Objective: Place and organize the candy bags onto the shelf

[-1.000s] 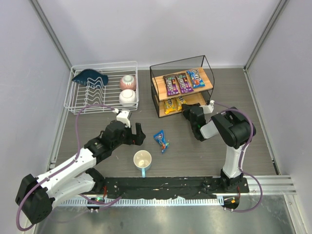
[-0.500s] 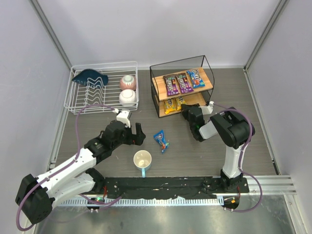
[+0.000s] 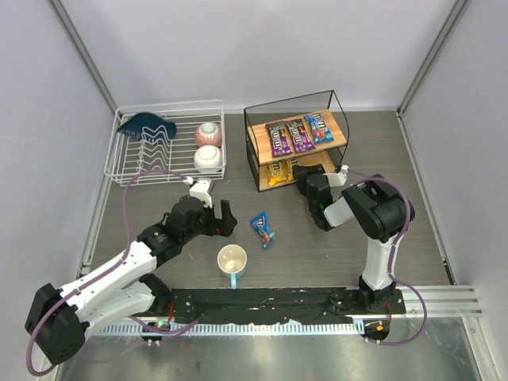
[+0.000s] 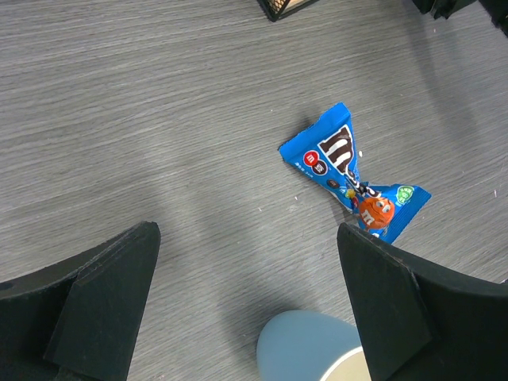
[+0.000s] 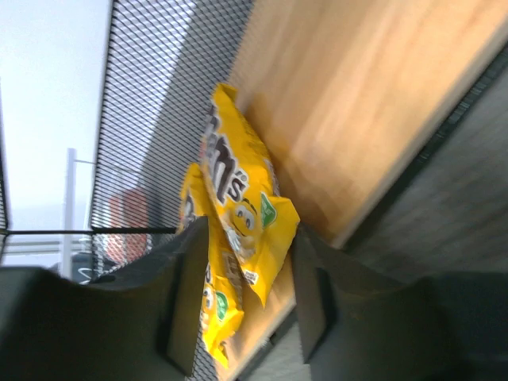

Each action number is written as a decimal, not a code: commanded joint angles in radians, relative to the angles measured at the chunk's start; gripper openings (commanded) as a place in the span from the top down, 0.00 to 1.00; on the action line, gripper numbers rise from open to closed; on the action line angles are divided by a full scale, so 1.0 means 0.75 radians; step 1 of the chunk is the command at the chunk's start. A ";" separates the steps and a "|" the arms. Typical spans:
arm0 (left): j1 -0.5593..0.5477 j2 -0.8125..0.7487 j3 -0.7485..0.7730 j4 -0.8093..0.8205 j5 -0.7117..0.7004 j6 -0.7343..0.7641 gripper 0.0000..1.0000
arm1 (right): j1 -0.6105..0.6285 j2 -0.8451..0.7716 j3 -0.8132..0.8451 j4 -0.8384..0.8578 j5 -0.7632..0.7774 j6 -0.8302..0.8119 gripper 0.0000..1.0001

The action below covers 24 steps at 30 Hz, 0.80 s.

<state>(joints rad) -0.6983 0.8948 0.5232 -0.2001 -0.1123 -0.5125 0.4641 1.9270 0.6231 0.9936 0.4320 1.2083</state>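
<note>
The right gripper [image 3: 302,174] has stayed in place since a second ago, and its tip still sits at the open front of the lower board; the left arm has not shifted. In the right wrist view its fingers [image 5: 189,262] flank a yellow bag [image 5: 238,198] lying on the lower board, close on both sides, though I cannot tell whether they press on it. A second yellow bag [image 5: 211,317] lies partly under the first. The shelf stands toward the far edge of the bench, right of centre. Its upper board holds two purple bags [image 3: 279,138] and a blue one [image 3: 317,125]. The loose blue bag [image 3: 263,228] lies flat mid-bench, toward the near edge. The left gripper [image 3: 218,216] hovers just left of it, fingers spread wide, with a mug [image 3: 232,260] nearer the front edge.
</note>
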 commanded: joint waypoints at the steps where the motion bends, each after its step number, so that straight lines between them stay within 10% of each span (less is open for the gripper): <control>1: -0.004 -0.015 0.004 0.034 -0.016 0.017 0.00 | 0.011 -0.037 0.006 0.015 0.058 -0.020 0.44; 24: -0.004 -0.025 0.012 0.027 -0.014 0.017 0.00 | 0.077 -0.429 -0.350 0.007 0.027 -0.046 0.35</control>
<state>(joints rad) -0.6983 0.8940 0.5232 -0.2001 -0.1123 -0.5129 0.4896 1.7397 0.4160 1.0016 0.4465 1.2026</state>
